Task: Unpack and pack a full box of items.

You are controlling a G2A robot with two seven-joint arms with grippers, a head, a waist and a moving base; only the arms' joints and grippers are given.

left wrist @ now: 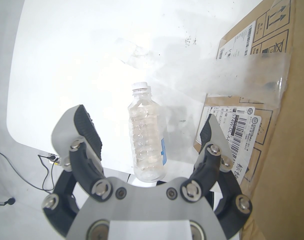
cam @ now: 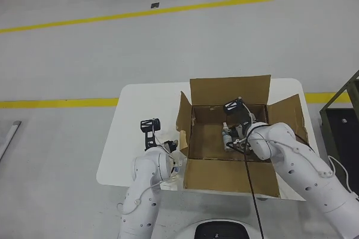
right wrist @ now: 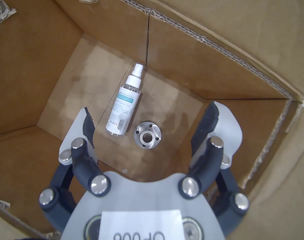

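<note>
Unpacking stage, by my reading. The cardboard box [cam: 230,91] stands open, flaps out, on the right half of the white table [cam: 137,119], reaching its near edge.

The right gripper [right wrist: 149,119] hangs inside the box, fingers spread wide, holding nothing. Below it, about mid-floor, a spray bottle [right wrist: 123,106] lies flat with its nozzle toward a wall. A round metal flange [right wrist: 147,136] sits just beside its base end, bore up. The gripper's centre is nearly over the flange.

The left gripper [left wrist: 147,121] is outside the box, by the table's near edge and beside the box's outer wall, fingers released and wide apart. A clear plastic water bottle [left wrist: 144,136] lies between them untouched, cap pointing away from the wrist. Its base overlaps the table's edge line, and I cannot tell whether it rests flat.

Doing the pick well: the flange is low, so the fingers likely need to reach the floor and close across its rim without nudging the spray bottle.

Room: the box walls stand well apart from the flange, and a straight lift looks free. The flap edges above are torn. There is open table beyond the water bottle and the box wall close on one side.
</note>
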